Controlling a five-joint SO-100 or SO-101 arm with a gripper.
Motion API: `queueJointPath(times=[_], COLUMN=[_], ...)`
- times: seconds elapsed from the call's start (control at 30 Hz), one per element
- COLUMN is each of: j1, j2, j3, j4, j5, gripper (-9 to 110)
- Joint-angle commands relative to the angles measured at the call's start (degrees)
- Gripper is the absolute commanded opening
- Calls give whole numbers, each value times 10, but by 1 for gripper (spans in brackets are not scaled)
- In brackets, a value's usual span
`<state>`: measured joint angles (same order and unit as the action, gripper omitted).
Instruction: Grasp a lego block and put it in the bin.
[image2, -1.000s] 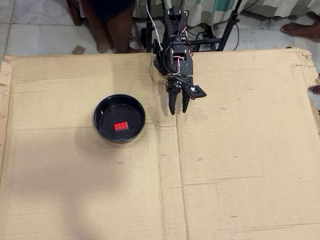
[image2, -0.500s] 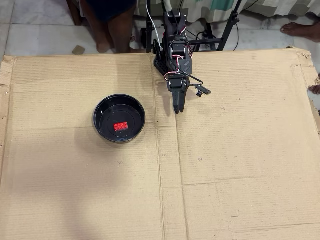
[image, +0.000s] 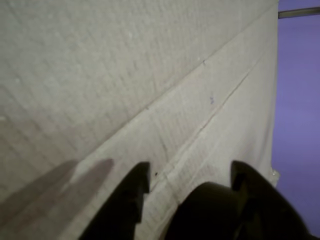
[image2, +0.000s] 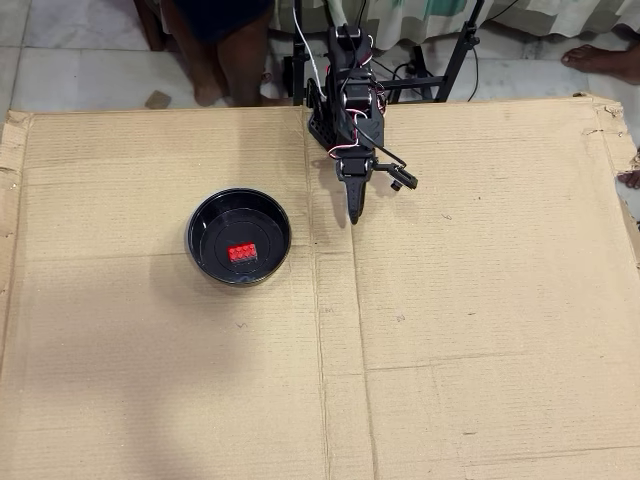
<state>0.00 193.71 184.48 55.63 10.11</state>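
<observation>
A large sheet of brown corrugated cardboard (image2: 470, 330) fills almost the whole overhead view and carries everything on it. A long crease runs down it from the far edge toward the near edge, roughly through the middle. Its left and right edges are ragged and torn. Beyond the far edge lies pale tiled floor (image2: 70, 60), where a person's bare legs (image2: 222, 55) stand left of the middle of that edge, and a bare foot (image2: 600, 55) shows near the far right corner.

The black robot arm (image2: 345, 95) is mounted at the middle of the far edge, with red and white wires looped along it. It reaches a short way inward over the cardboard, just right of the crease.

The bin (image2: 238, 237), a round, glossy black bowl with a raised rim, sits on the cardboard left of the crease, nearer the far edge than the near one, and well apart from the arm.

The gripper (image2: 355, 212) points toward the near edge. From overhead its two fingers line up into one narrow point, but they are open, with nothing between them. In the wrist view, two dark finger shapes (image: 125, 205) hang above bare cardboard, casting a soft shadow to the left.

The lego block (image2: 241, 253), tiny and bright red, lies flat on the floor of the bin, a little toward its near side.
</observation>
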Motion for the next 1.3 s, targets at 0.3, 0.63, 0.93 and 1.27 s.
queueJointPath(times=[0.3, 0.63, 0.93, 1.27], j1=[15, 15, 15, 15], j2=[25, 27, 27, 26], j3=[4, 4, 4, 4], j4=[17, 19, 19, 18], j5=[-45, -45, -47, -48], gripper=[19, 19, 12, 0])
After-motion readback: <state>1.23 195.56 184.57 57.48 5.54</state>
